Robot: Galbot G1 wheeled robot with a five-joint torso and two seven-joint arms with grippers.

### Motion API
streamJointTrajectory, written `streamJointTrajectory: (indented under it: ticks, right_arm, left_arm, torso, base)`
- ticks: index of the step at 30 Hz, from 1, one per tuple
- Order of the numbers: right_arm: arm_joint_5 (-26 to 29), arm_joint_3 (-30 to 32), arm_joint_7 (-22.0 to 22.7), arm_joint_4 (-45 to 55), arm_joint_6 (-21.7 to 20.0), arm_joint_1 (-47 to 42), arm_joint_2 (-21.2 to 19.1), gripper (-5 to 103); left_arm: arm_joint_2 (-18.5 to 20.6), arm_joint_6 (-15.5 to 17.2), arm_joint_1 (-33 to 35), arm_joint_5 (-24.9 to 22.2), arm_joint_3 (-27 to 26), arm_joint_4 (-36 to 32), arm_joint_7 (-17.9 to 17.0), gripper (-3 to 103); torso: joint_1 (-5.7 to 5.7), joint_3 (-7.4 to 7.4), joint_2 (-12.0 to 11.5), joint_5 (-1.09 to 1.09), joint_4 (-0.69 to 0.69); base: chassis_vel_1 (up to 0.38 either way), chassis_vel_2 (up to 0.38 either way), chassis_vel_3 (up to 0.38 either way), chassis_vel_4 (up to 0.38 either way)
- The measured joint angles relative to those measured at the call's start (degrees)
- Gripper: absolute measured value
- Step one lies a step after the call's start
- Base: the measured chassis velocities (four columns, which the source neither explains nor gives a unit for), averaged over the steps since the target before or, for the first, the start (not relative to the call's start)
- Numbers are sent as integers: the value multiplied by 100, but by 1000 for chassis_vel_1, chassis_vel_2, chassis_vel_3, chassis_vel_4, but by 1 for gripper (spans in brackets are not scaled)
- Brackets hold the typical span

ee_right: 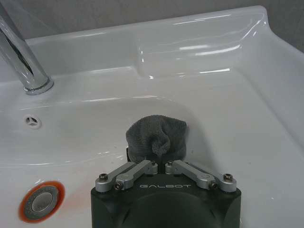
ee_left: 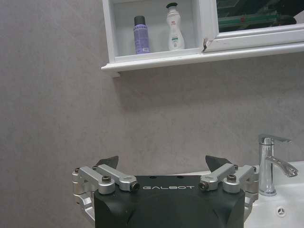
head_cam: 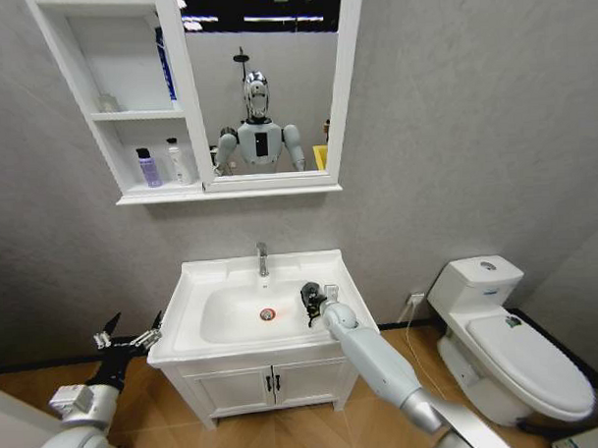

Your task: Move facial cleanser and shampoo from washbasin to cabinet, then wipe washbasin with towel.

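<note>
The white washbasin [head_cam: 208, 286] has a chrome tap [head_cam: 262, 258] and a red-ringed drain [head_cam: 267, 314]. My right gripper [head_cam: 310, 300] is shut on the dark grey towel [ee_right: 156, 138], holding it against the basin's right inner edge. The wrist view shows the towel bunched between the closed jaws, with the drain [ee_right: 42, 201] and tap [ee_right: 21, 61] beside it. On the cabinet's [head_cam: 128, 117] bottom shelf stand a purple bottle [head_cam: 149, 167] and a white bottle [head_cam: 178, 161], also seen as the purple bottle [ee_left: 141, 34] and white bottle [ee_left: 175, 27]. My left gripper [head_cam: 129, 338] hangs open, left of the basin.
A white toilet [head_cam: 510, 349] stands to the right. Under the basin is a low two-door cupboard [head_cam: 270, 384] with black handles. The mirror [head_cam: 265, 83] reflects the robot. Grey walls close the space behind; wooden floor lies below.
</note>
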Motion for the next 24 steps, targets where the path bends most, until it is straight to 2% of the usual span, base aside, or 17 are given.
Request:
streamJointTrajectory:
  ticks: [4, 9, 17, 23, 24]
  right_arm:
    - [-77, 29, -70, -185, 29, 22, 60, 2]
    - [-454, 116, -357, -827, 270, 154, 254, 2]
    - [-287, 126, -617, -1536, 322, 474, 542, 2]
    - [-99, 133, -813, -2207, 339, 839, 1118, 2]
    - [-99, 133, -813, -2207, 339, 839, 1118, 2]
  left_arm:
    - [0, 0, 0, 0, 0, 0, 0, 100]
    - [0, 0, 0, 0, 0, 1, 0, 100]
    - [0, 0, 0, 0, 0, 0, 0, 100]
    - [0, 0, 0, 0, 0, 0, 0, 100]
    - [0, 0, 0, 0, 0, 0, 0, 100]
  torso:
    - [0, 0, 0, 0, 1]
    - [-1, -1, 1, 1, 3]
    - [-1, -1, 1, -1, -1]
    - [2, 2, -1, -2, -4]
    - [2, 2, -1, -2, -4]
  base:
    - [0, 0, 0, 0]
    - [0, 0, 0, 0]
    - [0, 0, 0, 0]
    - [0, 0, 0, 0]
    - [0, 0, 0, 0]
